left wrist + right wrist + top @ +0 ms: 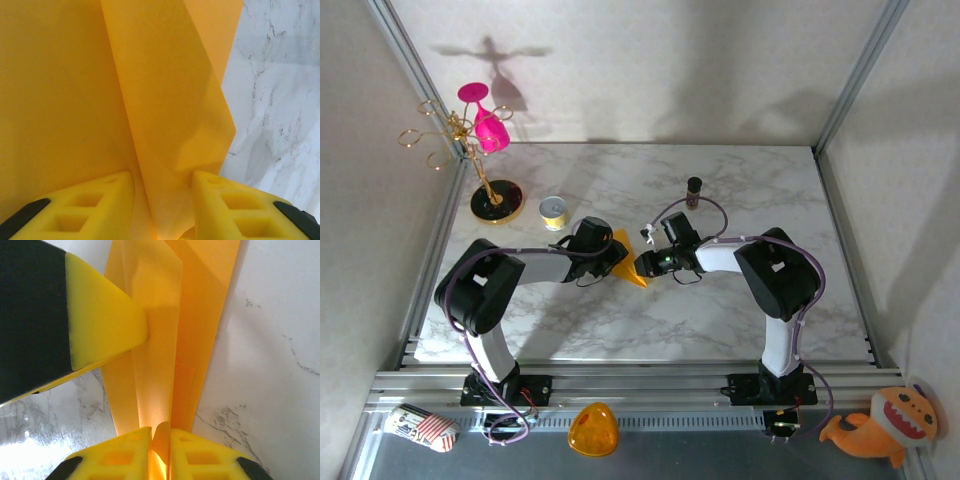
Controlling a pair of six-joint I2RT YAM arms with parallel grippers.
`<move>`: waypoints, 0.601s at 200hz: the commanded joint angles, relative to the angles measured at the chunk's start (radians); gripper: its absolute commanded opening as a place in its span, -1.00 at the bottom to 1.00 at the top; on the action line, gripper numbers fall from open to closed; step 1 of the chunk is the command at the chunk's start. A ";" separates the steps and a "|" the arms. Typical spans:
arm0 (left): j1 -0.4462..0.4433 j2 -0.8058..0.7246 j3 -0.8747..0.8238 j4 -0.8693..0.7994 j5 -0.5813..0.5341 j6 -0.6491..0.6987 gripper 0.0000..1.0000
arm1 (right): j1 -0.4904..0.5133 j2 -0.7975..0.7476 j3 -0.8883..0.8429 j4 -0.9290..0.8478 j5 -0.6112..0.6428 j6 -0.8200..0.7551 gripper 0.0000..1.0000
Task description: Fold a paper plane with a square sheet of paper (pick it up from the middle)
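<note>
The square sheet of paper (636,274) is orange-yellow and folded into a narrow pointed wedge with long creased layers, like a paper plane. It sits at mid-table between both grippers. My left gripper (612,255) reaches in from the left. In the left wrist view a raised fold of the paper (165,100) runs through the gap of that gripper (163,200) and touches only the right yellow finger. My right gripper (648,262) comes from the right. In the right wrist view it (160,445) is shut on a thin standing fold of the paper (160,340). A left finger (100,320) presses the fold's side.
A small yellow round tin (553,211) and a gold stand with a pink glass (485,150) are at the back left. A dark little bottle (694,188) stands behind the right gripper. An orange plastic dome (593,428) and a plush toy (885,425) lie by the front rail.
</note>
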 commanded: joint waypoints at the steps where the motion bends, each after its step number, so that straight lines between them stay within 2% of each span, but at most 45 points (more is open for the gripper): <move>1: -0.001 0.035 -0.034 -0.190 -0.073 0.027 -0.27 | 0.007 0.048 0.009 -0.021 0.019 -0.006 -0.66; 39: 0.006 -0.071 0.044 -0.167 -0.028 0.076 -0.19 | 0.007 0.052 0.002 -0.030 0.023 -0.007 -0.63; 66: 0.023 -0.133 0.041 -0.168 -0.039 0.077 -0.16 | 0.007 0.054 0.001 -0.032 0.025 -0.009 -0.61; 79: 0.029 -0.154 0.019 -0.137 -0.036 0.081 -0.20 | 0.007 0.059 0.004 -0.037 0.029 -0.010 -0.61; 120: 0.031 -0.166 -0.061 0.103 0.069 0.106 -0.41 | 0.007 0.071 0.013 -0.060 0.049 -0.017 -0.60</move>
